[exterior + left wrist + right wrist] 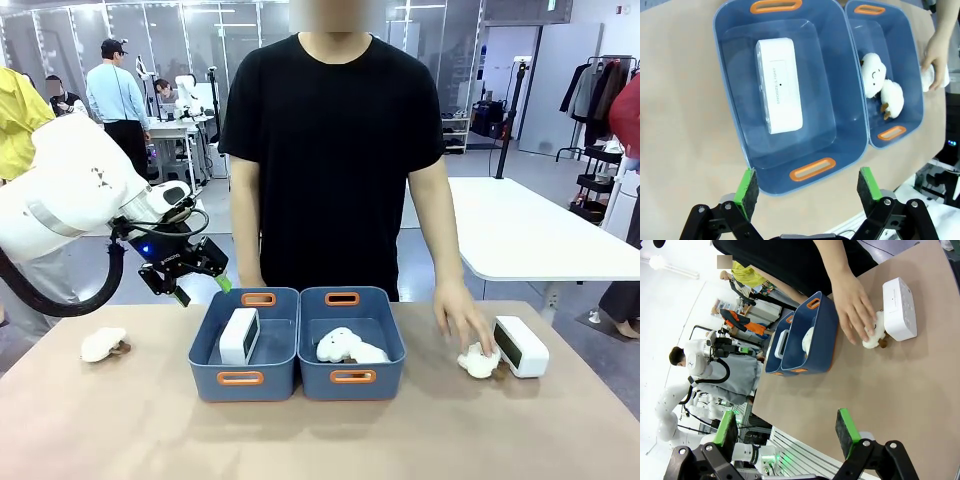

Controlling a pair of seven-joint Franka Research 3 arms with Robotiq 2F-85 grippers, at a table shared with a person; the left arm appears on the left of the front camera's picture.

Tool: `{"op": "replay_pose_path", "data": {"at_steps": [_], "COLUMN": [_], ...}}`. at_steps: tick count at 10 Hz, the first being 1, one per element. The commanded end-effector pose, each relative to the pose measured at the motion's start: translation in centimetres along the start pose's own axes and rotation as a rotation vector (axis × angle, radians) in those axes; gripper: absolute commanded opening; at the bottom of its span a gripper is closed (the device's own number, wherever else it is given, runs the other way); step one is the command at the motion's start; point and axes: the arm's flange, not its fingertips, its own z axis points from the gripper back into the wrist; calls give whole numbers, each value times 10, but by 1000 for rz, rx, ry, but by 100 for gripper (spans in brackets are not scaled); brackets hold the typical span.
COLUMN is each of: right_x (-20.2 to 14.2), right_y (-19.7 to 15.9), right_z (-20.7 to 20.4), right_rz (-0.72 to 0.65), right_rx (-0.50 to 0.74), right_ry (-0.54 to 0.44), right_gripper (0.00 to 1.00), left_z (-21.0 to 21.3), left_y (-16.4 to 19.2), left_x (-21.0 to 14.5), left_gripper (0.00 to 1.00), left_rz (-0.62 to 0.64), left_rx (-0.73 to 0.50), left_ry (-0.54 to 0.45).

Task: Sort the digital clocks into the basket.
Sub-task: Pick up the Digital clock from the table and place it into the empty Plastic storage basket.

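One clock is binned, the other waits on the bench.

Front view: your left pincer hangs spread and empty above the left basket, where the binned clock stands. At right the loose clock lies against a cloud under the person's hand. Two clouds sit in the right basket, and a stray cloud lies at left. Left wrist view: the binned clock lies upper middle, pads wide below it. Right wrist view: your right pincer is spread and empty at the bottom, with the loose clock upper right. I judge the next move is a right-arm reach for it; the hand and cloud stand in the way.
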Motion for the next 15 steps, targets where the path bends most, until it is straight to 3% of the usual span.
{"op": "replay_pose_path", "data": {"at_steps": [1, 4, 7, 8, 9, 11, 12, 13, 15], "right_x": [1, 1, 1, 1, 1, 0, 2, 23, 67], "right_y": [1, 1, 1, 1, 1, 0, 22, 40, 63], "right_z": [-1, -1, -1, -1, -1, 0, -4, -12, -40], "right_rz": [6, 6, 6, 6, 6, 0, 40, 65, 5], "right_rx": [10, 10, 10, 10, 10, 0, -63, -202, -304], "right_ry": [3, 3, 3, 3, 3, 0, 86, 136, 306], "right_gripper": [100, 100, 100, 100, 100, 100, 100, 100, 100], "left_z": [16, 63, 99, 108, 107, 107, 109, 105, 111], "left_y": [7, 45, 132, 169, 204, 245, 255, 269, 284], "left_x": [9, 9, -25, -46, -64, -101, -120, -130, -166], "left_gripper": [100, 100, 100, 100, 100, 100, 100, 100, 100], "left_rz": [59, 267, 307, 277, 170, 162, 136, 78, 54], "left_rx": [-43, -335, -575, -699, -828, -902, -919, -954, -1055], "left_ry": [3, 23, 57, 81, 94, 33, 31, 77, 89]}}
